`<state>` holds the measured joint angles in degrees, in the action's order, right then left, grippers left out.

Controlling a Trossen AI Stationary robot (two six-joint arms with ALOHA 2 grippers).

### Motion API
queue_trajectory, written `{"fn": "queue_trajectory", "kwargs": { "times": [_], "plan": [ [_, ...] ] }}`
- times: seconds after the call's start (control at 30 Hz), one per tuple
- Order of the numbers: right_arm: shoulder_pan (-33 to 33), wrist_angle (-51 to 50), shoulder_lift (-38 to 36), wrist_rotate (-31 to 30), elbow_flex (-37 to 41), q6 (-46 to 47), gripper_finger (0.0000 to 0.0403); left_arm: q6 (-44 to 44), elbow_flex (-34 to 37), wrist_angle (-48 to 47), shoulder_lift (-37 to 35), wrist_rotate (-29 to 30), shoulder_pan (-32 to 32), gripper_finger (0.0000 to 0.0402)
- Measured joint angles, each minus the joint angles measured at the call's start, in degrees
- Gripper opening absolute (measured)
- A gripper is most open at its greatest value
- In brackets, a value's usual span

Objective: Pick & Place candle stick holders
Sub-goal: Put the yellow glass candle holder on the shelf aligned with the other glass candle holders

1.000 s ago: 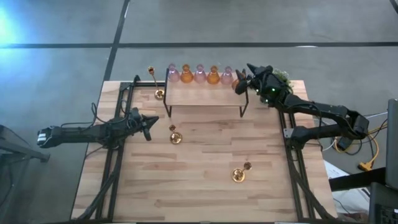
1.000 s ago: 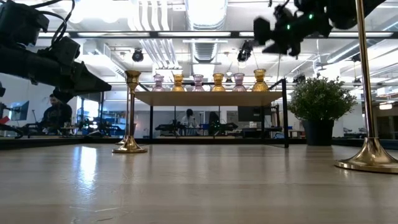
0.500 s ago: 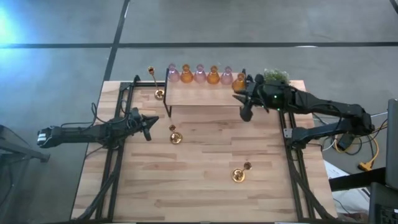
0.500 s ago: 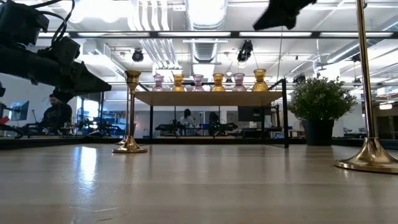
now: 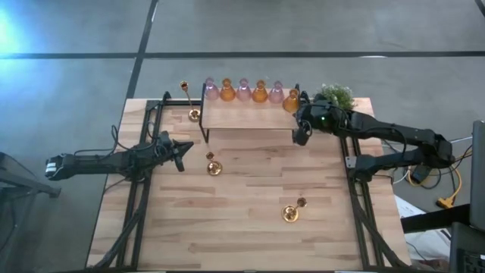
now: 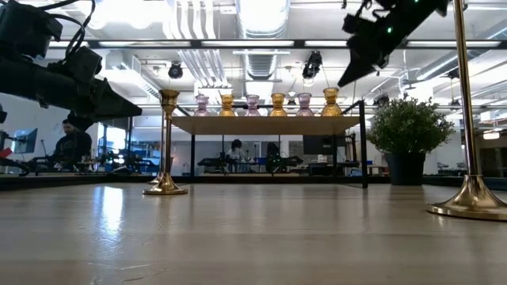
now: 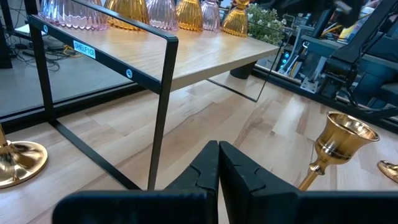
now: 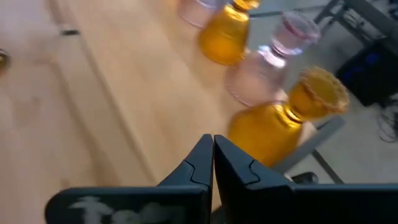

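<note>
Six glass candle stick holders stand in a row on their wide bases along the far edge of the black-framed shelf (image 5: 250, 115), pink (image 5: 211, 89) and amber by turns; the last amber one (image 5: 291, 100) is at the right end. Three gold candlesticks stand on the table on their round bases: far left (image 5: 193, 114), middle (image 5: 214, 167) and near right (image 5: 289, 214). My right gripper (image 5: 298, 139) hovers shut and empty over the shelf's right end, just short of the amber holder (image 8: 277, 127). My left gripper (image 5: 180, 156) waits shut beside the middle candlestick (image 7: 341, 146).
A green potted plant (image 5: 336, 95) stands just right of the shelf, behind my right arm. The shelf's thin black legs (image 7: 163, 112) rise between my left gripper and the far side. Bare wooden table top (image 5: 242, 235) lies toward the near edge.
My right gripper has drawn back from the right-end amber holder toward the near edge and come down. Its fingers, spread wide a second ago, have shut empty. The amber holder stays standing on the shelf.
</note>
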<state>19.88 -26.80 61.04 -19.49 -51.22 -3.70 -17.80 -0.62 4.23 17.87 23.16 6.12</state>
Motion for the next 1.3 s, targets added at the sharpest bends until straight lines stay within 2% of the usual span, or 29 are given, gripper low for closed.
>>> {"fn": "queue_trajectory", "kwargs": {
  "times": [0.4,0.7,0.97,1.3],
  "plan": [
    [6.02,9.57,0.09,0.78,4.96,-6.92,0.0008,0.0,0.0,0.0,0.02,0.0,0.0,0.0014],
    [9.39,13.6,2.75,5.91,4.4,-8.75,0.0008,0.0,0.0,0.0,0.0,0.01,0.0,0.0014],
    [11.47,13.91,6.33,6.03,2.69,-10.04,0.0008,0.01,0.0,0.0,0.0,0.0,-0.01,0.0014],
    [13.03,14.55,6.58,5.99,2.58,-11.45,0.0008,0.0,0.0,0.0,0.0,0.01,0.0,0.0014]
  ]
}}
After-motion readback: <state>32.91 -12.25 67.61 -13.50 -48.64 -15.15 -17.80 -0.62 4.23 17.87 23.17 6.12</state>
